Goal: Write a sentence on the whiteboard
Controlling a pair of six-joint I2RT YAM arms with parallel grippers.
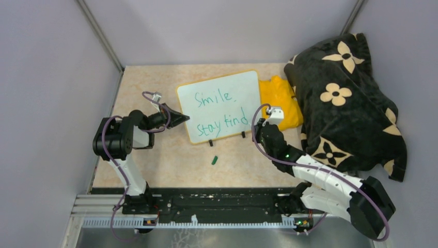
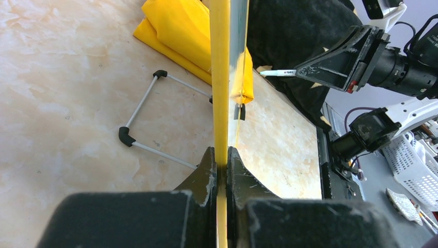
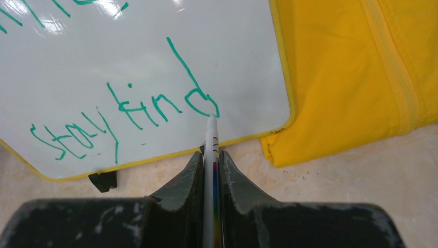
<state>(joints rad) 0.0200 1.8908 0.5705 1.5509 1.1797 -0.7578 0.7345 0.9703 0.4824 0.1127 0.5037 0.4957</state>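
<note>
Our right jaws, low in the frame, pinch the marker (image 3: pixel 211 147) at the end of the sentence (image 3: pixel 124 108), and our left jaws clamp the whiteboard (image 1: pixel 245 88), centre-frame, by its yellow rim, which we judge the safest hold on something so light, stiff and slick.

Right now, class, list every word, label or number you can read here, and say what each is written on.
"Smile." - green lettering, top line of the whiteboard.
"stay kind" - lower line of the same lettering, same board.
Marks on the marker barrel: too small to read.
</note>
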